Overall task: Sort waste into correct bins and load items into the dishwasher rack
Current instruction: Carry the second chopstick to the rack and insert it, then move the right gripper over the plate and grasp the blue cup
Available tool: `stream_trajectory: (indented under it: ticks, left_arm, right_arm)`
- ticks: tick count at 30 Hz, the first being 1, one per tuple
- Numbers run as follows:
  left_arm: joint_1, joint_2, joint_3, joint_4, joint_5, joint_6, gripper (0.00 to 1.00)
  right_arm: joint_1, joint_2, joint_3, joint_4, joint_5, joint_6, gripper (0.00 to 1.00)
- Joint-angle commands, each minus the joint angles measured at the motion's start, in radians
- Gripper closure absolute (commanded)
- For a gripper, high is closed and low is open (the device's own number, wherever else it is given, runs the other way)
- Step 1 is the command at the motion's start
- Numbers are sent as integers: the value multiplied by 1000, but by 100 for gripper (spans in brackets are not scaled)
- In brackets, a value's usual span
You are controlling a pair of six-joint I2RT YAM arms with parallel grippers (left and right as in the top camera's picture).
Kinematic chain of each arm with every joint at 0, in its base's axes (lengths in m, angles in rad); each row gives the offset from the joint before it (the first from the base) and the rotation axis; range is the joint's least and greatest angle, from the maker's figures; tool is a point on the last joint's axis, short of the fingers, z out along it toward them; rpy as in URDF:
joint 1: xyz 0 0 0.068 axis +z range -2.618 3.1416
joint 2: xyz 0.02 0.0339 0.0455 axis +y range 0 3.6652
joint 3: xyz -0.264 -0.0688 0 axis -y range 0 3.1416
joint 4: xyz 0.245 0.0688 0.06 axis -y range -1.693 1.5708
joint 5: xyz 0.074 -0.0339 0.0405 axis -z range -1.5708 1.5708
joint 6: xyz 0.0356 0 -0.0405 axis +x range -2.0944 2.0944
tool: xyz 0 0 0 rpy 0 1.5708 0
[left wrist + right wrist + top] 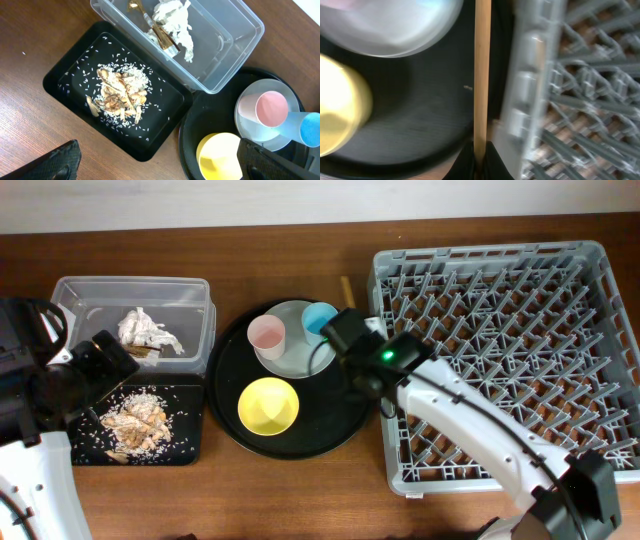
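left gripper point(162, 157) hangs over the near-left of the wooden table point(300, 500), above the seam between the two bins. its fingers point(57, 162) are spread wide with nothing between them. shallow black tray point(185, 448) sits near left and holds beige food scraps point(135, 425) heaped mid-tray, with white rice grains scattered round them. just right of it is the round black tray point(320, 435); cannot tell if the two touch. yellow bowl point(268, 405) stands upright on the round tray's near part. right gripper point(480, 157) is over the round tray's right rim, beside the rack wall, fingers pinched tight on the wooden chopsticks point(482, 75). the wrist view shows one stick face, so cannot tell if it is one or a pair. the stick runs away from the fingers along the gap between round tray and rack, and its far tip pokes out past the gripper in the overhead. pale plate point(295, 358) lies on the far part of the round tray. pink cup point(267, 333) is upright on its left and light blue cup point(320, 318) is at its far-right rim. clear tub point(195, 300) lies beyond the shallow tray, up against it, with crumpled white tissue point(148, 330) and gold-brown wrapper point(161, 36) inside. dishwasher rack point(520, 360) takes the whole right side of the table, near edge to far.
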Motion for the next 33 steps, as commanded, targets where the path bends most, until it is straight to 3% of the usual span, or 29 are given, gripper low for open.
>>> stream_trajectory:
  ticks: [1,16,21,33]
  left_arm:
    - [2,3,9,-1,0,-9,1]
    - [2,3,9,-1,0,-9,1]
    - [2,3,9,-1,0,-9,1]
    - [2,3,9,-1,0,-9,1]
  right_arm:
    - [-76,-18,14,-57,24,5,96]
    - [-141,-16,13,-116,54,-22,94]
    - [-141,-16,13,-117,69,-22,76]
    - [-140,-16,14,-95,-8,-22,75]
